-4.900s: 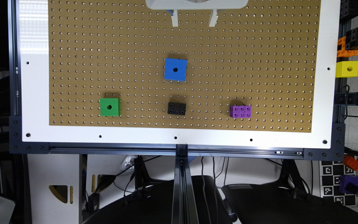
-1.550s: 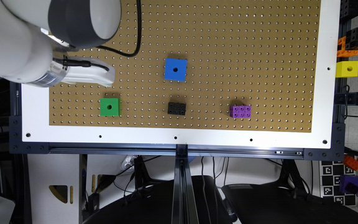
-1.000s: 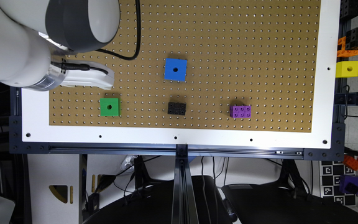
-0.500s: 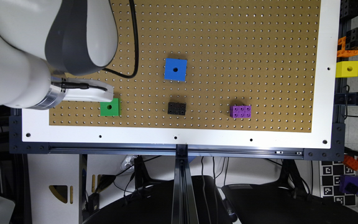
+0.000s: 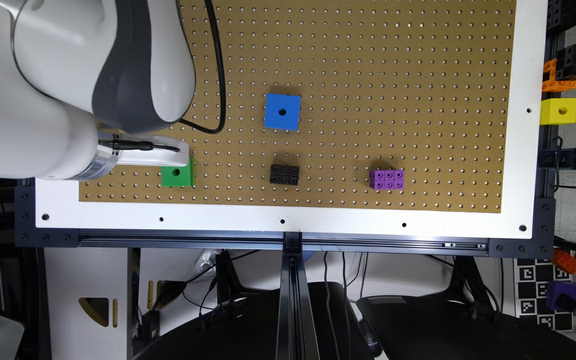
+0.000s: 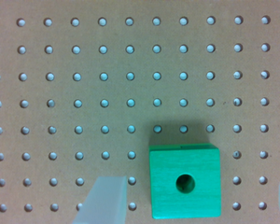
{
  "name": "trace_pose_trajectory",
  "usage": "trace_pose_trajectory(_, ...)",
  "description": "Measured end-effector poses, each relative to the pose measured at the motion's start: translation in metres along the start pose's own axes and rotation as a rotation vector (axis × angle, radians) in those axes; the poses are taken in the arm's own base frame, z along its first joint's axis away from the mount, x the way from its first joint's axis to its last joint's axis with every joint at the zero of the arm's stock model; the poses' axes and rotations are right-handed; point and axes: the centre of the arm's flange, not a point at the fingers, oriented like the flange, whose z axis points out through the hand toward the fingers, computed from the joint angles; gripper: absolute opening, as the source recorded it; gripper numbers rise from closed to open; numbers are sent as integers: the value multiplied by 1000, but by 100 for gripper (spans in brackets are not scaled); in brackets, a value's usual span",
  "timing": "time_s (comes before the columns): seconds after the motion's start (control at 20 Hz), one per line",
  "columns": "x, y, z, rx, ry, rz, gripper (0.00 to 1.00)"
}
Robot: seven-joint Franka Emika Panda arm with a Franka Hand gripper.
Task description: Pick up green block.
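The green block (image 5: 178, 176), a bright green cube with a round dark hole in its top, lies on the brown pegboard (image 5: 368, 75) near the exterior view's lower left corner. The white part of my gripper (image 5: 144, 154) hangs over the block's upper left edge and covers a little of it. In the wrist view the green block (image 6: 185, 181) sits between two pale translucent fingers (image 6: 104, 200), closer to one than the other. The gripper (image 6: 193, 200) is open and touches nothing.
A blue holed cube (image 5: 282, 112) lies mid-board, with a small black brick (image 5: 284, 174) and a purple brick (image 5: 387, 179) along the near row. A yellow holed cube (image 5: 558, 111) and black and orange pieces (image 5: 563, 70) sit off the board at the exterior view's right. The arm's bulk (image 5: 68, 85) fills the upper left.
The arm came in from the exterior view's top middle and moved left and down toward the green block. Its white end now overlaps the block's upper edge. No block has shifted.
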Motion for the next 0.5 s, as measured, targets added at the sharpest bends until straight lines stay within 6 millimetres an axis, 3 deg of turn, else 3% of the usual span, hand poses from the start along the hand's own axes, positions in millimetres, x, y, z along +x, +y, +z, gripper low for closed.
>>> trace_pose_trajectory(0.1, 1, 0, 10, 1, -2, 1, 100)
trace_pose_trajectory(0.5, 3, -4, 14, 4, 0, -4, 100)
